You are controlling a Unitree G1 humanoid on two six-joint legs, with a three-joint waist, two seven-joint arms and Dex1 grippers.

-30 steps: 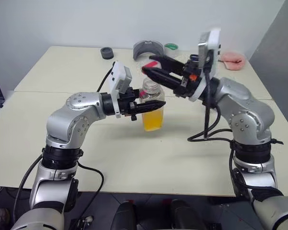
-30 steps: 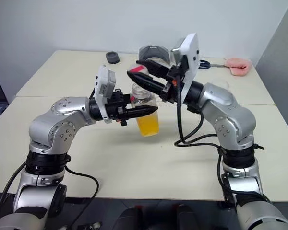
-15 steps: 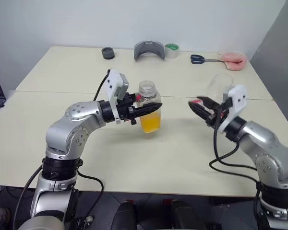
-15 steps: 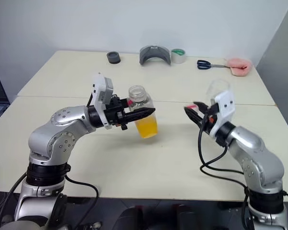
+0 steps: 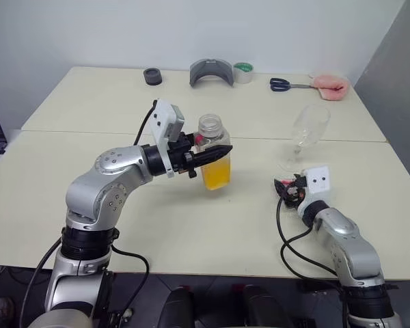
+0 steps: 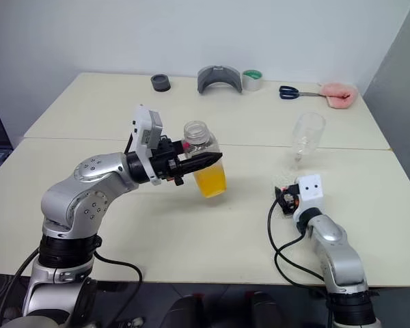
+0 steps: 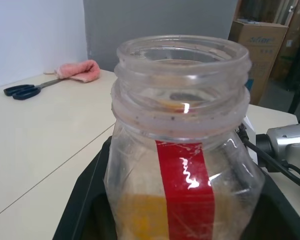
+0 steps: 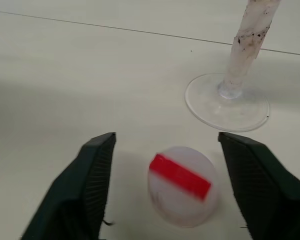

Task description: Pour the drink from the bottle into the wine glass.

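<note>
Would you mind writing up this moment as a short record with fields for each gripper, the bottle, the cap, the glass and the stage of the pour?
left gripper: shut on the bottle, holding it above the table
bottle: upright, uncapped, lower part filled with orange drink
right gripper: open, low over the table, its fingers either side of the cap
cap: white with a red stripe, on the table between the open fingers
wine glass: standing on the table just beyond the cap, empty
stage: cap off, pouring not yet begun
</note>
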